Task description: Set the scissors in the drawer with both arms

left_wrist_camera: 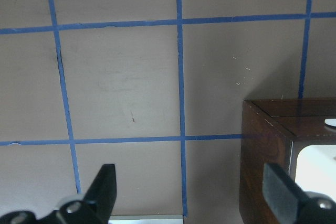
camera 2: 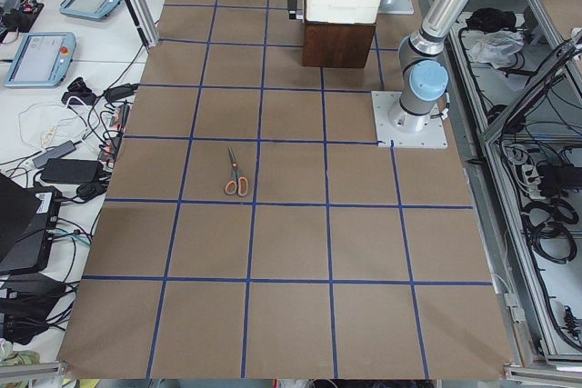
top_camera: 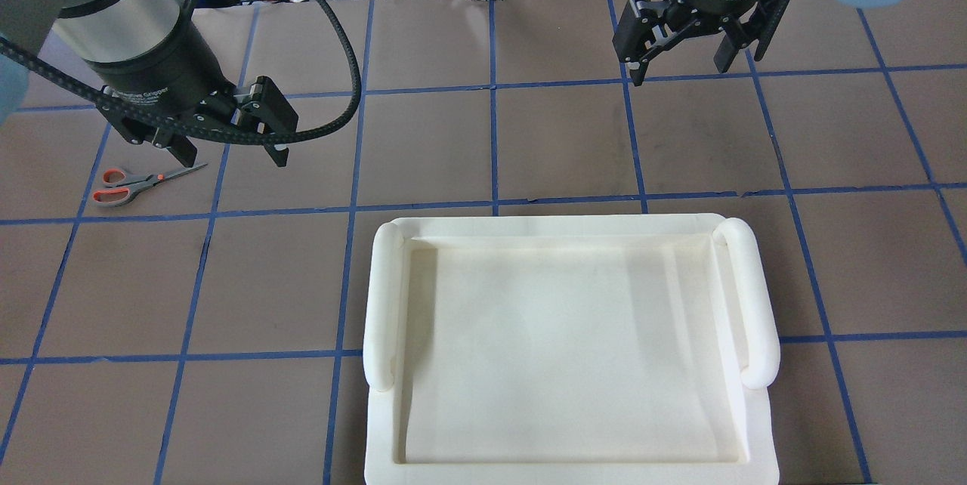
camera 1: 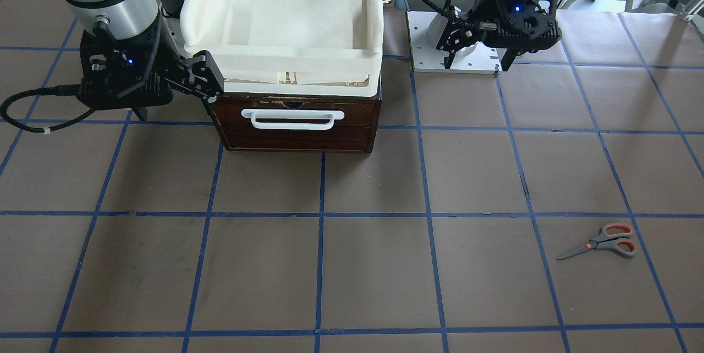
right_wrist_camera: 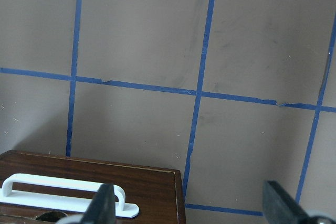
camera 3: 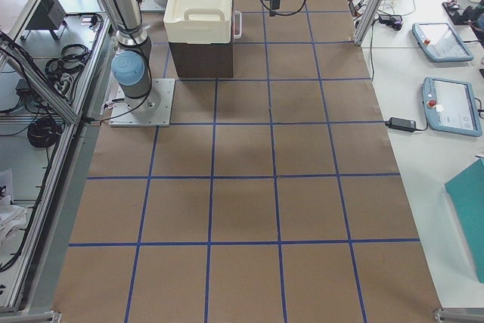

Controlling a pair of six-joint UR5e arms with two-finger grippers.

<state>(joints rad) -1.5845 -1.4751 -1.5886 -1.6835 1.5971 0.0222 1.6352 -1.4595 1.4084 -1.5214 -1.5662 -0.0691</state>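
Tray: the cream-white tray is closest to me. It sits on top of the dark wooden box.
Drawer: it is in the box under the tray. It looks pushed all the way in. Its white handle faces away from me.
My left tool: it hangs over the tabletop, out past the box on my left side. Its two fingers are spread wide apart and there is nothing between them.
My right tool: it hangs over the tabletop, out past the handle side of the drawer. My right wrist camera sees the handle below. Its fingers are spread wide too, and it holds nothing.
Scissors: they lie flat on the tabletop, far out on my left side. They are well apart from the drawer and from both tools. The blades are shut. The orange-red loops point to my left and the tips point toward the middle.
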